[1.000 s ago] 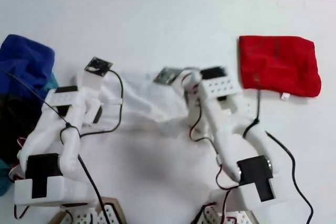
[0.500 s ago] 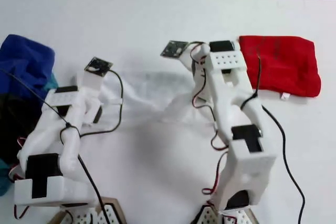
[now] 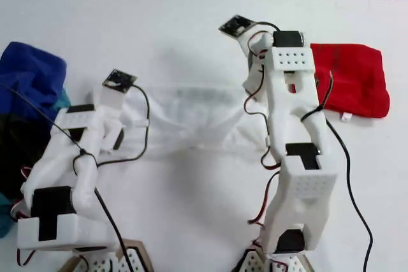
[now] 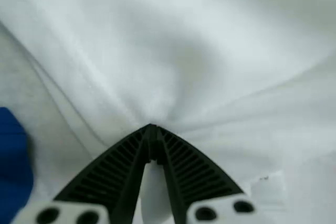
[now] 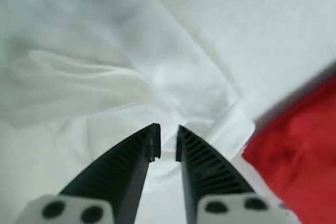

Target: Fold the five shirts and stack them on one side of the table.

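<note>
A white shirt [image 3: 188, 119] lies stretched across the middle of the table between both arms. My left gripper [image 4: 151, 131] is shut on a fold of the white shirt [image 4: 173, 51] at its left end. Slightly open and empty, my right gripper [image 5: 164, 142] is over the white shirt [image 5: 157, 72] at its right end, beside the folded red shirt [image 5: 299, 156]. In the high view the right arm [image 3: 290, 74] reaches far out, partly covering the folded red shirt [image 3: 354, 81]. A heap of blue, teal and dark shirts [image 3: 29, 78] sits at the left edge.
The table [image 3: 159, 23] is white, much like the shirt, with bare room at the back and in front between the arm bases. Cables [image 3: 347, 170] trail from the right arm toward the front edge.
The right arm has swung away from the front and to the right, toward the red shirt. The left arm has kept still.
</note>
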Motion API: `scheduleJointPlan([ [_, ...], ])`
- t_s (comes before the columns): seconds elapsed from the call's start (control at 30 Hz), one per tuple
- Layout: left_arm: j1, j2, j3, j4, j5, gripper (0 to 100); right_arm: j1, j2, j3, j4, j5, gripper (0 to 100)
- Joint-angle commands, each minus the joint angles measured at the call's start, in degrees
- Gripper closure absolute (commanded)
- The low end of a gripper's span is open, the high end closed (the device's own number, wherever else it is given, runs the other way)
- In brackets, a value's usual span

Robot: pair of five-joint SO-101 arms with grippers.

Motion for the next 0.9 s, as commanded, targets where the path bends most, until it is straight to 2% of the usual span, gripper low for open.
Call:
scheduleJointPlan([
  [0.0,-0.62,-0.79,0.04,-1.14,-0.18,97,0.13,-1.98,-2.11,7.08,-0.70,98.3],
  [0.23,-0.62,-0.79,0.04,-1.14,-0.18,97,0.04,-1.98,0.35,8.31,-0.53,97.9],
  [0.4,-0.62,-0.79,0.04,-1.14,-0.18,97,-1.27,-1.89,9.32,6.55,4.84,97.8],
  [0.73,-0.62,-0.79,0.04,-1.14,-0.18,97,4.70,-1.80,22.33,-21.93,5.36,97.9],
  [0.87,-0.62,-0.79,0.04,-1.14,-0.18,97,5.93,-1.89,23.91,-29.23,5.36,97.9],
])
